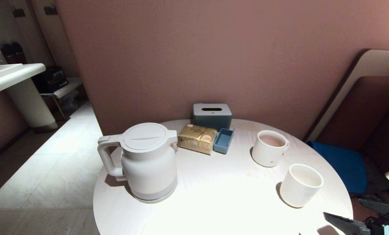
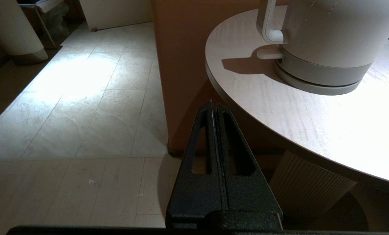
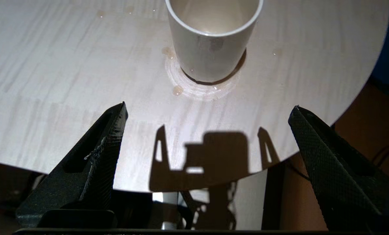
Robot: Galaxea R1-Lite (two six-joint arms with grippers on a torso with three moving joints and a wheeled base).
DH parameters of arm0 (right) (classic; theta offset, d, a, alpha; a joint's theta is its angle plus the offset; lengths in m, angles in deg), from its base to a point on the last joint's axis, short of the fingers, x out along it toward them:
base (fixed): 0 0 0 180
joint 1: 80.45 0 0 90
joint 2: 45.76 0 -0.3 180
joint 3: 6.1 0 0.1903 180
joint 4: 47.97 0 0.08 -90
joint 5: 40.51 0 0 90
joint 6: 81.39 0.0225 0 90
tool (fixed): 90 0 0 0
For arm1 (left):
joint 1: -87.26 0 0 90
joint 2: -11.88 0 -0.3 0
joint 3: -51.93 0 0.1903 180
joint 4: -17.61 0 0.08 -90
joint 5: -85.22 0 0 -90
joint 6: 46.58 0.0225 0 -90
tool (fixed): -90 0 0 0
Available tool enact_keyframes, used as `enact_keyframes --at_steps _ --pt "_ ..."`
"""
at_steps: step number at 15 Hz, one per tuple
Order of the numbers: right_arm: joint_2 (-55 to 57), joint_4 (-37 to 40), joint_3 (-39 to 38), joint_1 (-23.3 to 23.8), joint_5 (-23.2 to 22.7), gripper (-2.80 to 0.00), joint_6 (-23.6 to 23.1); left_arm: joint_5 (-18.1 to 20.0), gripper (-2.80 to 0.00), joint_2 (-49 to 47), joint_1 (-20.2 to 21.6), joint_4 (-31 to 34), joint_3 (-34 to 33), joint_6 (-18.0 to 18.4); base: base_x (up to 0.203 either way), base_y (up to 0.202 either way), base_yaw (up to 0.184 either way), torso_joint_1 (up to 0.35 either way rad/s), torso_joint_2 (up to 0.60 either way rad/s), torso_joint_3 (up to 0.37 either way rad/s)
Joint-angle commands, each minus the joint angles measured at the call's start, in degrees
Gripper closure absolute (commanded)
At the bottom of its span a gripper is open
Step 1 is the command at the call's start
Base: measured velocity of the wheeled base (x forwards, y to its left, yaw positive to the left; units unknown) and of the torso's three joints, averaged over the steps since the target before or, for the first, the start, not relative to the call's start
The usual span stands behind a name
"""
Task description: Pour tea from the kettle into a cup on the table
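**Pale grain, matt white, one foil glint**

The table (image 1: 220,182) has a pale, faintly wood-grained top, smooth with a soft sheen. On it, the kettle (image 1: 148,163) looks like matt white plastic. Right of the kettle, a glossy gold foil packet (image 1: 197,138); further right, a ribbed white mug (image 1: 268,148) and a smooth cup (image 1: 300,185).

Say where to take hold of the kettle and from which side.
Grip the kettle by its loop handle, coming from the robot's left: the handle juts out that way, upright and unobstructed, while the body looks too wide for an end effector.
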Motion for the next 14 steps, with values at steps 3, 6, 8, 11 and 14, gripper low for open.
enact_keyframes --at_steps 3,6,8,11,14 --pt "-21.6 8.8 1.6 1.7 8.5 -2.80 -1.2 0.0 0.00 0.0 0.0 0.0 0.0 0.0 0.000 0.000 0.000 0.000 0.00 0.000" --pt "-29.0 21.1 6.3 8.9 13.7 -2.80 -2.5 0.0 0.00 0.0 0.0 0.0 0.0 0.0 0.000 0.000 0.000 0.000 0.00 0.000" --pt "-35.4 22.1 5.8 12.3 12.6 -2.80 -2.8 0.0 0.00 0.0 0.0 0.0 0.0 0.0 0.000 0.000 0.000 0.000 0.00 0.000" --pt "-44.0 21.0 4.4 10.1 0.1 -2.80 0.4 0.0 0.00 0.0 0.0 0.0 0.0 0.0 0.000 0.000 0.000 0.000 0.00 0.000" --pt "-43.9 21.1 2.6 9.7 -1.8 -2.80 -0.2 0.0 0.00 0.0 0.0 0.0 0.0 0.0 0.000 0.000 0.000 0.000 0.00 0.000"
